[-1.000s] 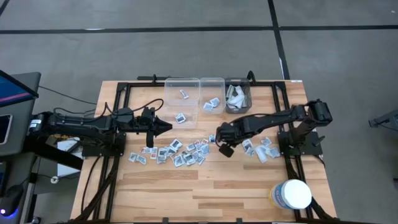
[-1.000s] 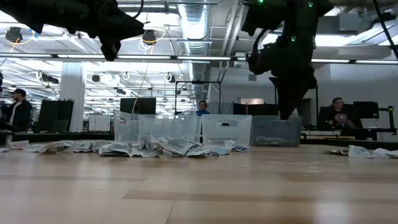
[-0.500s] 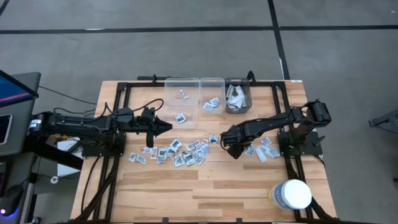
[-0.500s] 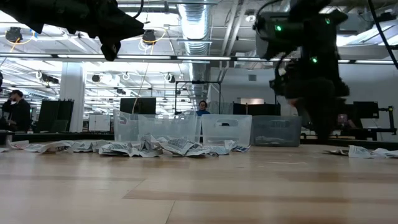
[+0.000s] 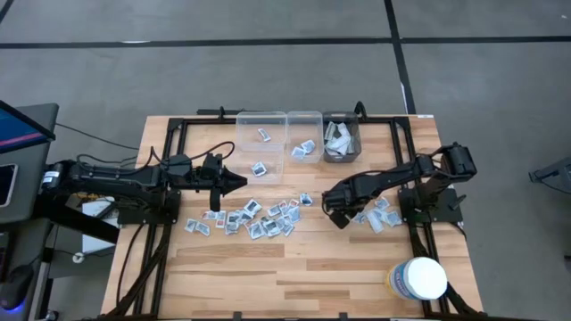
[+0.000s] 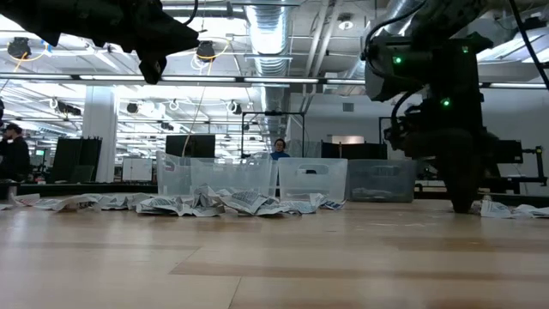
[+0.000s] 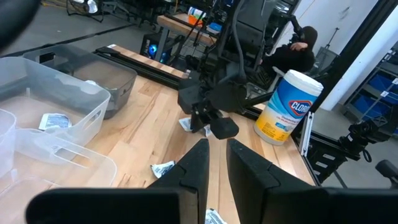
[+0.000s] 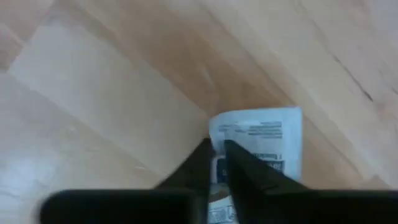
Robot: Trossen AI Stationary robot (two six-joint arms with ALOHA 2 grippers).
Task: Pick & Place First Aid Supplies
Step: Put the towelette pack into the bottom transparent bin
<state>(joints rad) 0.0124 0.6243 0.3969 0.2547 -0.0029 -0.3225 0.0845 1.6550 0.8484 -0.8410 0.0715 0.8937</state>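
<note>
Small square first aid packets lie scattered flat mid-table, with a smaller group to the right. Some packets are in the clear bins at the far edge. My right gripper is down at the table by the left end of the right group; its fingers stand almost together over a white printed packet. My left gripper hangs shut above the table, on the far side of the main scatter, and touches nothing. In the low view it shows at the upper left. My right gripper comes from above, pointing down. Its fingertips are on one edge of the white packet, and print shows in the narrow gap between the fingers. The rest of the packet lies flat on the wood.
Two clear bins and a dark grey one stand in a row at the far edge. A big white round tub stands at the near right corner. Black frame rails run along the table's sides. People stand in the room behind.
My right gripper has moved toward the table's right edge, from the end of the main scatter to the right group, and has come down to the tabletop. The left arm has kept still.
</note>
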